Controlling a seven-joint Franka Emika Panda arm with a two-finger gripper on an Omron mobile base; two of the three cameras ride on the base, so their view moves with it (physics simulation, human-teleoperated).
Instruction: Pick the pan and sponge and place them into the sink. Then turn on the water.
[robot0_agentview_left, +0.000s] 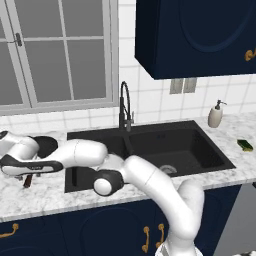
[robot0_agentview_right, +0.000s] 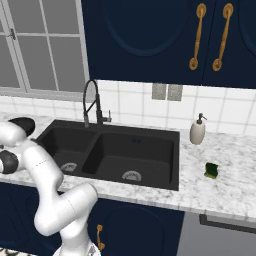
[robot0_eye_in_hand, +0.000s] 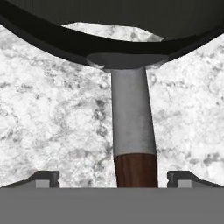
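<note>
The black pan (robot0_agentview_left: 48, 144) lies on the marble counter left of the sink (robot0_agentview_left: 210, 150), partly covered by my arm. In the hand view its rim (robot0_eye_in_hand: 87, 43) arcs across the top, and its handle (robot0_eye_in_hand: 132, 122), grey then red-brown, runs down between my fingertips. My gripper (robot0_eye_in_hand: 113, 178) is open, with one tip on each side of the handle and a clear gap to both. The yellow-green sponge (robot0_agentview_left: 245, 145) (robot0_agentview_right: 212, 170) rests on the counter right of the sink. Both black basins (robot0_agentview_right: 150, 167) hold nothing, and no stream falls from the gooseneck faucet (robot0_agentview_left: 124, 107) (robot0_agentview_right: 91, 102).
A beige soap dispenser (robot0_agentview_left: 215, 115) (robot0_agentview_right: 197, 131) stands behind the sponge near the tiled wall. Navy wall cabinets (robot0_agentview_left: 195, 35) hang above the sink's right side. A window (robot0_agentview_left: 55, 50) is behind the pan. The counter's front edge runs just below my hand.
</note>
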